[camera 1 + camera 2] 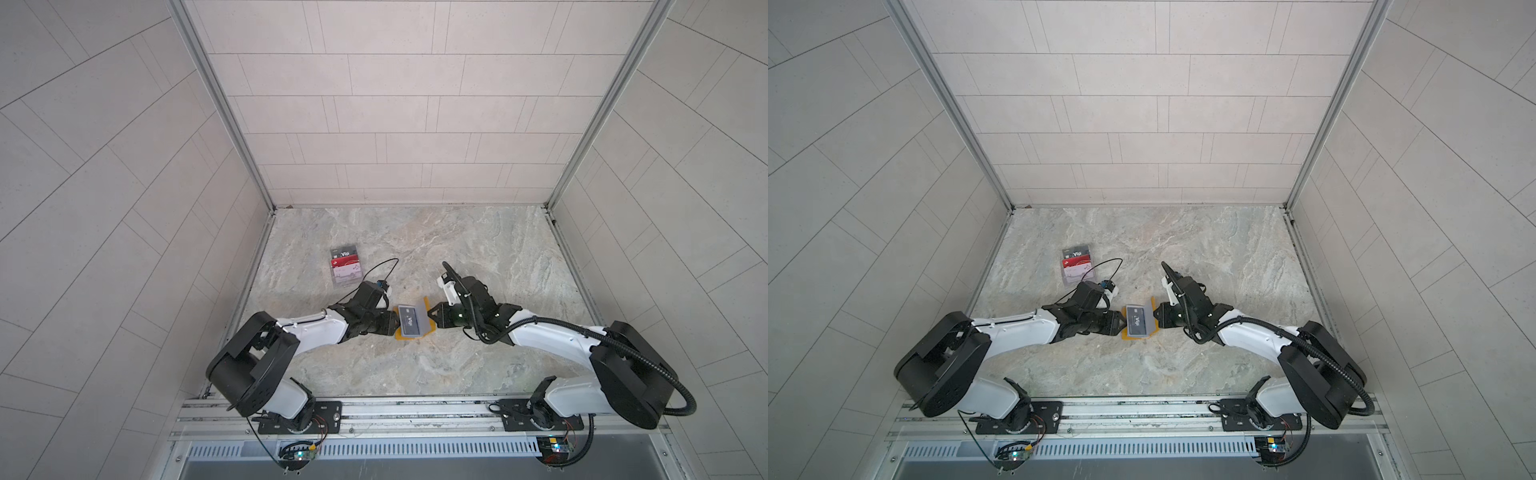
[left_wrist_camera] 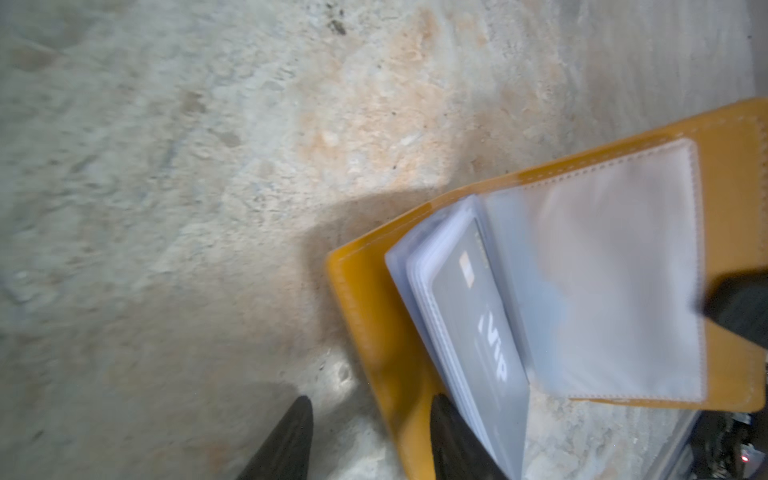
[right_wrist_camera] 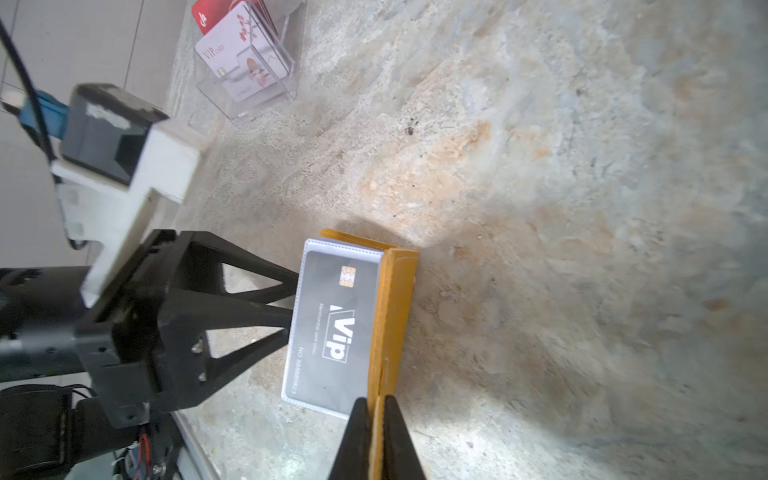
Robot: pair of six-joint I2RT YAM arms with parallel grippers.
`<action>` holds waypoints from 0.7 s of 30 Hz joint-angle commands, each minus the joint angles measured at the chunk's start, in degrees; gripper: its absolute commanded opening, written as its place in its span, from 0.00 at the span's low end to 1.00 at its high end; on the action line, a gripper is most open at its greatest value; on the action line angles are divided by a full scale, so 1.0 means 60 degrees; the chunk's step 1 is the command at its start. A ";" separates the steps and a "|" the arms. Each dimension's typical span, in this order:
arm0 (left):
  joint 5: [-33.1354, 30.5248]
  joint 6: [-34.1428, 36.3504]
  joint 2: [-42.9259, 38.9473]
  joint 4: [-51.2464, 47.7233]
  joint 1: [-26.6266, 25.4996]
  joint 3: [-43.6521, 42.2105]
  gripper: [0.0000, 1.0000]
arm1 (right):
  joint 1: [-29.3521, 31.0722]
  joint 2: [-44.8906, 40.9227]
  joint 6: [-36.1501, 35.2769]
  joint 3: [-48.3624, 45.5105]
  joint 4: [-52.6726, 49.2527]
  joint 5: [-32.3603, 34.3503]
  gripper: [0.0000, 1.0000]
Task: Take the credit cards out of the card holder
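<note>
Card holder (image 1: 400,335) lies open on the counter (image 1: 457,249), near centre, between the two arms; it shows in both top views (image 1: 1128,336). One mustard cover is flat on the counter. The other cover stands up on the right side. Clear sleeves (image 2: 602,270) fan out from the spine.

Dark grey card (image 3: 332,328) lettered "Vip" sits inside the top sleeve, chip toward the far side — not out of the holder. Same card in a top view (image 1: 411,322) and in the left wrist view (image 2: 478,328).

Right pincer (image 3: 376,401) is clamped on the edge of the raised yellow cover and holds it upright; it comes in from the right (image 1: 431,318).

Left pincer (image 2: 370,401) is at the left edge of the holder with its jaws apart, gripping nothing. One finger (image 2: 449,432) lies over the flat cover beside the sleeves, the other finger (image 2: 295,432) over bare counter. From the right wrist view its tips (image 3: 293,307) sit right at the sleeve's edge; actual contact can't be told.

Clear stand (image 3: 266,104) is far left, well apart from the holder — a red card (image 1: 344,262) and a white card (image 1: 347,273) sit in its tiers, with another grey "Vip" card behind them.
</note>
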 commanded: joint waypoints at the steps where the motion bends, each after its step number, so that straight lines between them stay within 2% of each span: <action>1: -0.0723 0.0273 -0.0339 -0.1382 -0.0004 0.0132 0.51 | 0.0046 -0.0071 -0.0101 -0.0179 -0.0437 0.0488 0.13; 7: -0.0753 0.0418 -0.0844 -0.1726 -0.0004 0.0209 0.50 | 0.0047 -0.0259 -0.0415 -0.0112 -0.1123 0.1020 0.23; 10: -0.0588 0.0471 -0.1077 -0.1712 -0.0004 0.0203 0.49 | 0.0047 -0.0478 -0.0592 -0.0022 -0.1819 0.1650 0.33; 17: 0.0078 0.0583 -0.1416 -0.1495 -0.0004 0.0218 0.47 | 0.0046 -0.0997 -0.1281 0.0455 -0.3262 0.2650 0.34; 21: 0.0147 0.0572 -0.1281 -0.1426 -0.0004 0.0314 0.43 | 0.0057 -0.1413 -0.1770 0.0916 -0.3920 0.2421 0.35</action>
